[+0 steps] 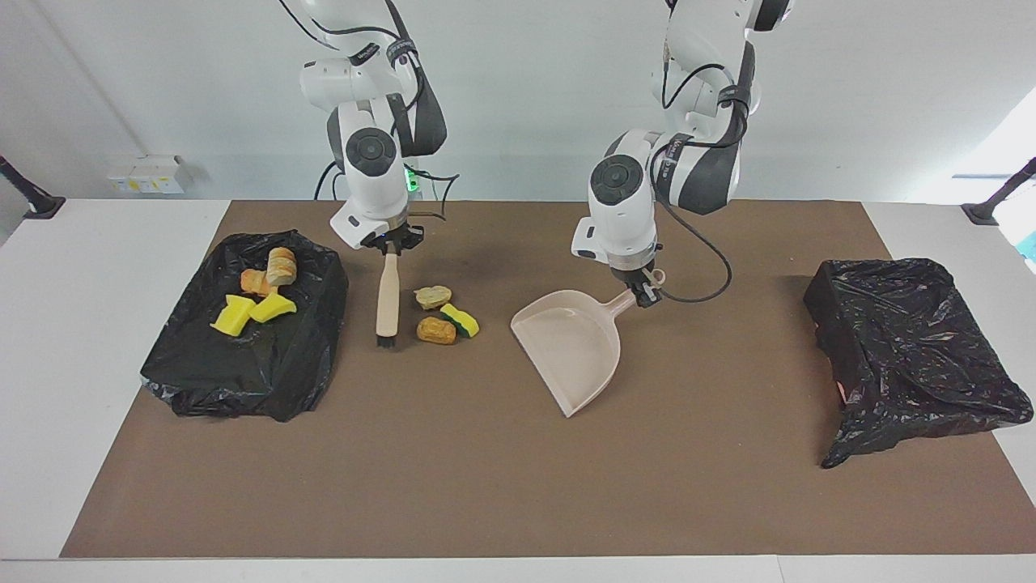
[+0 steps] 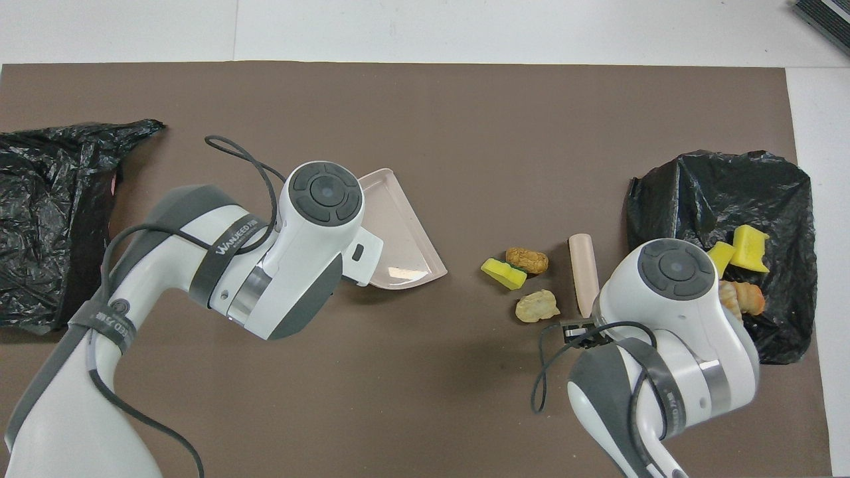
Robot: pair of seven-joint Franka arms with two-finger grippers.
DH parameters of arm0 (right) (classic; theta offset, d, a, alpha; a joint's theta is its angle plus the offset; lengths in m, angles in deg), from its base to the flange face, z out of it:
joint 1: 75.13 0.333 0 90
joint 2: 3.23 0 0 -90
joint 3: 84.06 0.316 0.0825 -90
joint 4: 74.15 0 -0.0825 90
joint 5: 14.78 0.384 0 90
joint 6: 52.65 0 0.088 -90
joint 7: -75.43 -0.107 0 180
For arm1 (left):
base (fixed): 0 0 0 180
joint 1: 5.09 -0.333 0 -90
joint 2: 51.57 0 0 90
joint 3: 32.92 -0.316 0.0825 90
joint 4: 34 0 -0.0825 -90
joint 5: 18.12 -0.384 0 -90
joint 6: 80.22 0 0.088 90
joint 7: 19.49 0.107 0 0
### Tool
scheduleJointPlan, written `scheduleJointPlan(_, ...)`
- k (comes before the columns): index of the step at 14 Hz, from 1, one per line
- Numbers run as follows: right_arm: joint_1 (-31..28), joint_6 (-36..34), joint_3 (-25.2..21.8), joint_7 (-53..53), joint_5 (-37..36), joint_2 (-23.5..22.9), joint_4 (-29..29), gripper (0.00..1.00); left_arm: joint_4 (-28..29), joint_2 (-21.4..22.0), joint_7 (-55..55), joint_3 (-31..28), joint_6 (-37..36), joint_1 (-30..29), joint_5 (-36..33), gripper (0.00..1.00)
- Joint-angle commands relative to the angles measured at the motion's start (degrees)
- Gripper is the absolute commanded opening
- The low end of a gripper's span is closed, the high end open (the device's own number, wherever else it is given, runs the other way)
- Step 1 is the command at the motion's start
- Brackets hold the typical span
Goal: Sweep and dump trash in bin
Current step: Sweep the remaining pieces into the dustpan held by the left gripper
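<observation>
Three trash scraps lie on the brown mat: a pale lump (image 1: 432, 296), a green-backed yellow sponge (image 1: 460, 320) and a golden-brown lump (image 1: 436, 330). They also show in the overhead view (image 2: 524, 260). Several more scraps, yellow sponges (image 1: 233, 316) and bread lumps (image 1: 281, 265), lie on the black-bagged bin (image 1: 251, 364). My right gripper (image 1: 392, 241) is shut on the beige brush (image 1: 388, 300), whose bristles rest on the mat between the bin and the loose scraps. My left gripper (image 1: 645, 290) is shut on the handle of the empty beige dustpan (image 1: 575, 348), beside the scraps toward the left arm's end.
A second black bag-covered bin (image 1: 906, 348) stands at the left arm's end of the mat (image 1: 518, 486). White table surface (image 1: 97, 267) borders the mat at both ends.
</observation>
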Motion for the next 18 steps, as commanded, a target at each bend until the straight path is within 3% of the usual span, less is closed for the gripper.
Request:
scheduleJointPlan(1, 0.5, 3.8, 0.3, -3.1, 2.7, 0.3, 1.6, 0.00, 9.7, 5.7, 8.2, 0.0, 6.2, 1.4, -0.7, 0.00)
scheduleJointPlan(7, 2.4, 6.5, 0.3, -4.5, 11.4, -2.1, 1.5, 0.00, 11.6, 7.1, 8.1, 0.2, 6.2, 6.5, -0.7, 0.00)
scheduleJointPlan(12, 9.5, 7.9, 0.4, -4.1, 14.5, -4.8, -1.6, 0.00, 14.6, 8.5, 3.9, 0.2, 8.5, 8.3, -0.7, 0.00)
scheduleJointPlan(16, 10.2, 7.9, 0.4, 2.3, 29.5, -6.6, -3.5, 0.00, 17.4, 9.8, 0.0, 0.2, 10.4, 8.8, -0.7, 0.00)
scheduleJointPlan(18, 12.1, 8.1, 0.4, 5.4, 36.5, -6.5, -4.1, 0.00, 20.0, 10.5, 2.2, 0.2, 15.5, 8.1, -0.7, 0.00)
